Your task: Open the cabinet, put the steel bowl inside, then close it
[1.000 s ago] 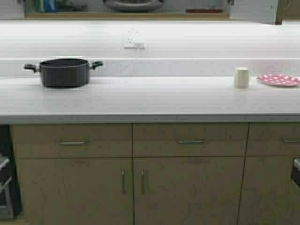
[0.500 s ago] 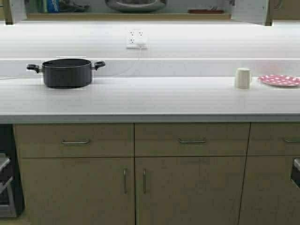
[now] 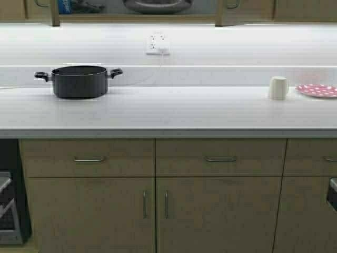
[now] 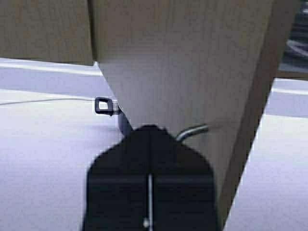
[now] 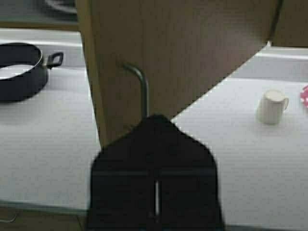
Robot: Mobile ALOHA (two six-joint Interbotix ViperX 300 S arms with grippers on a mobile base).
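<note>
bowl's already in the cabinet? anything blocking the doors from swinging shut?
Nothing visible does. The steel bowl sits on the cabinet shelf, between the two partly open doors. Left pincer is at the left door's handle; right pincer at the right door's handle.

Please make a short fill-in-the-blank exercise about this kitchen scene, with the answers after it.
1. The steel bowl sits inside the ___.
2. On the counter, the white cup stands next to a pink ___.
3. The black pot has ___ handles.
4. The left gripper is at the metal ___ of a cabinet door.

Answers: cabinet; plate; two; handle
</note>
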